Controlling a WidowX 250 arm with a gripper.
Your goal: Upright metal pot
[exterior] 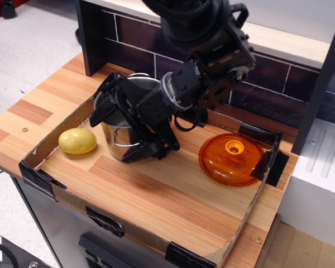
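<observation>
While the black pincer (135,125) pinches it, the shiny steel cylindrical pot (123,131) stands near-upright toward the left edge of the striped wood desk (156,190), beside a yellow potato (77,140); orange translucent lid (231,159) near right edge, dark tiled wall (257,84) behind.

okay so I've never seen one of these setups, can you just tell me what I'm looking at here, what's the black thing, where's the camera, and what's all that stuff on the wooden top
The big black thing is a robot arm, ending in a gripper, a two-fingered claw. There is one picture, taken by a camera above and in front of the counter, looking down at an angle. The gripper is closed around a shiny metal pot, which stands nearly upright on the wooden counter. A low cardboard border, taped with black tape at the corners, fences off the work area. Just left of the pot lies a yellow potato. To the right, apart from both, an orange see-through lid sits knob up. A dark tiled wall stands behind.
</observation>
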